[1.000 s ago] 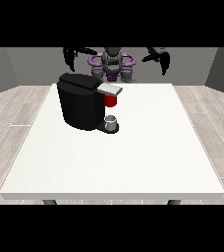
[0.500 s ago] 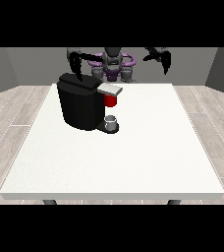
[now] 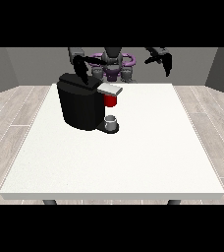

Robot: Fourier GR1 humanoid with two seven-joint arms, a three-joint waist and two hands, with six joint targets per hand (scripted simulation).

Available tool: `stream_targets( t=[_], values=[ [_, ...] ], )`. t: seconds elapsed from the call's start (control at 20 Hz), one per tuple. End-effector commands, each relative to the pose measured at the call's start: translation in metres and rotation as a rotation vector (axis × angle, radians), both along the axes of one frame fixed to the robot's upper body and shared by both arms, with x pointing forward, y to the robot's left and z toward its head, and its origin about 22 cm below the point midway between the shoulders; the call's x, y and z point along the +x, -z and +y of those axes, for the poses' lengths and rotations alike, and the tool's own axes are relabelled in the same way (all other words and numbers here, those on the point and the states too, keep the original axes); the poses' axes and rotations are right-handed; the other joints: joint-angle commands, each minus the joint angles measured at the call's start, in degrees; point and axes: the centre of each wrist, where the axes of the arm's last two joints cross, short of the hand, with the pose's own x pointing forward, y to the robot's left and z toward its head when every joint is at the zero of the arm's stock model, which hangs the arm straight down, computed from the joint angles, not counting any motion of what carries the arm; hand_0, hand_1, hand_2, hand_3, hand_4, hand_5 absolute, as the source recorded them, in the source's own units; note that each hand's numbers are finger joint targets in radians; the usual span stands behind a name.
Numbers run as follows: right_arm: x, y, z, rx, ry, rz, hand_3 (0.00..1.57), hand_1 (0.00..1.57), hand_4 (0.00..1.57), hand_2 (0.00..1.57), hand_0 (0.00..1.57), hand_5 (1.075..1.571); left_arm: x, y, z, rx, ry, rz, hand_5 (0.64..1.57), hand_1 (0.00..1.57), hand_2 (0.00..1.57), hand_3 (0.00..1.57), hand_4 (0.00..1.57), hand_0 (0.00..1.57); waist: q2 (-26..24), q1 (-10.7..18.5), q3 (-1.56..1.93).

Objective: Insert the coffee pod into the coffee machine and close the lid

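1. A grey thing (image 3: 111, 119) is sitting at the machine's (image 3: 82, 102) 4 o'clock base; I cannot tell that it is the pod.
2. A pod would likely be light, stiff and smooth, so pinching its sides suits best.
3. No writing is showing.
4. A red thing at the machine (image 3: 111, 100) is sitting under the lid (image 3: 109, 89).
5. The hand at the view's left (image 3: 81, 70) is hanging at the machine's 12 o'clock, fingers drooping, holding nothing.
6. The hand at the view's right (image 3: 162, 59) is hovering, fingers relaxed, empty, off the tabletop (image 3: 133, 157).

Even, soft light falls from above, leaving the white worktop (image 3: 133, 157) bright without glare, the black machine (image 3: 82, 106) dark and nearly featureless with only a faint shadow at its base, and the back walls dim grey.
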Motion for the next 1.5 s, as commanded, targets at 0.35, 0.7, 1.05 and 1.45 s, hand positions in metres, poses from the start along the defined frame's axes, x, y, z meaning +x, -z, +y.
stream_targets(
  t=[0.35, 0.7, 1.05, 1.45],
  values=[
    [0.015, -0.019, 0.02, -0.072, -0.081, -0.085, 0.0, 0.0, 0.16, 0.0, 0.0, 1.571, -0.001, -0.022, 0.01, 0.041, -0.02, 0.005, 1.571, 0.0, 0.0, 0.0, 0.34, 0.0, 2.21, 0.97, 0.05],
    [0.033, -0.07, 0.049, -0.14, -0.12, -0.136, 0.0, 0.0, 0.0, 0.0, 0.0, 1.571, -0.009, -0.003, -0.004, 0.023, 0.007, -0.022, 1.571, 0.0, 0.0, 0.0, 0.39, 0.0, 3.28, 1.87, 0.04],
    [0.037, -0.1, 0.095, -0.224, -0.129, -0.218, 0.0, 0.0, 0.1, 0.0, 0.0, 1.571, -0.003, -0.012, 0.001, 0.037, 0.043, -0.011, 1.571, 0.0, 0.0, 0.0, 0.34, 0.0, 4.7, 5.01, 0.02],
    [0.046, -0.14, 0.109, -0.28, -0.14, -0.313, 0.0, 0.0, 0.24, 0.0, 0.0, 1.571, 0.007, -0.031, -0.002, 0.034, 0.035, -0.108, 1.571, 0.0, 0.0, 0.0, 0.44, 0.0, 8.66, 7.12, 0.03]
  ],
)
